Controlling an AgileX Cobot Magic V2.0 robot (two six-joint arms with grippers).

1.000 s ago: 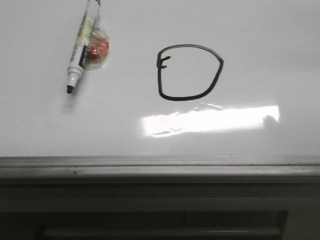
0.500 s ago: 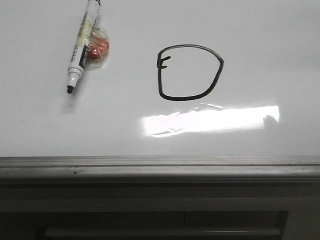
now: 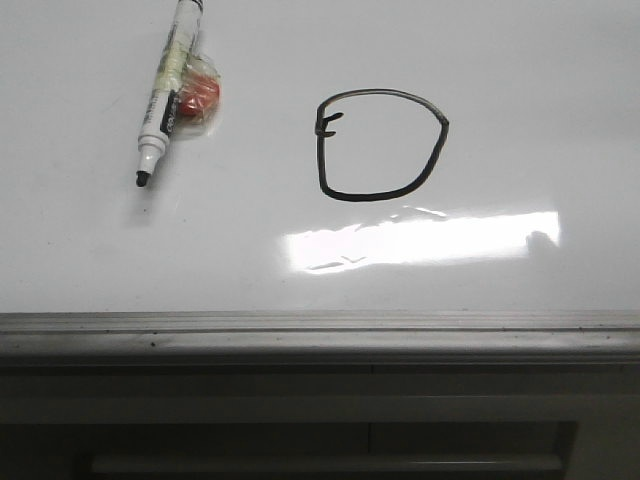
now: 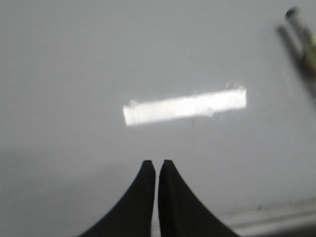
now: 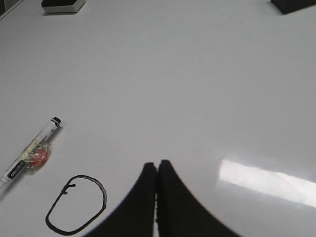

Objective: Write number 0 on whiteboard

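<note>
The number 0 (image 3: 380, 145) is a black D-like loop with a small tick at its upper left, drawn on the whiteboard (image 3: 500, 80). It also shows in the right wrist view (image 5: 76, 203). A white marker with a black tip (image 3: 165, 90) lies on the board to the left of the loop, uncapped, with a red object (image 3: 198, 97) beside it. My left gripper (image 4: 157, 162) is shut and empty above bare board. My right gripper (image 5: 157, 163) is shut and empty, to the right of the loop. Neither gripper shows in the front view.
A bright glare patch (image 3: 420, 240) lies below the loop. A grey metal ledge (image 3: 320, 335) runs along the board's near edge. Two dark blocks (image 5: 61, 5) (image 5: 294, 5) sit at the board's far side. The marker shows blurred in the left wrist view (image 4: 301, 34).
</note>
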